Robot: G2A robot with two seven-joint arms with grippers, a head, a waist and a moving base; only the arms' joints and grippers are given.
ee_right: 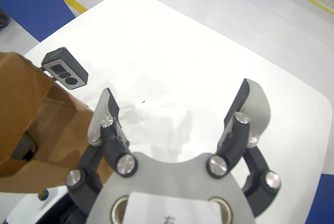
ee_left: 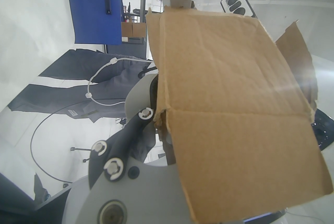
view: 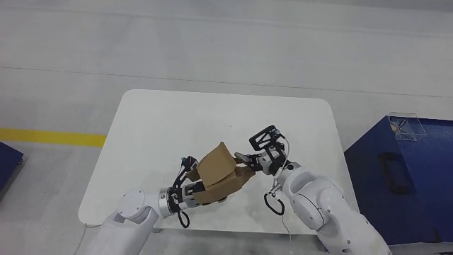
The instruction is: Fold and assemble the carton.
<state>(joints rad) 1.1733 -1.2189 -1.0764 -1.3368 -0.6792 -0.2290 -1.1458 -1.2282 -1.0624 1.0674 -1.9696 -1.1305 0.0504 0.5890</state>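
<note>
Carton (view: 218, 172) is only partway there: it's popped open into a rough box shape, tilted over the near part of the table (view: 212, 113). The left pincer (view: 190, 178) is clamped on one wall, and your right pincer (ee_right: 177, 86) is wide open and empty just beside it. Flaps look loose, so I'd say the closing is left, and cardboard hides the left fingertips and the carton's underside.

A white table (view: 212, 117) with rounded corners stands on grey floor (view: 212, 28).
</note>
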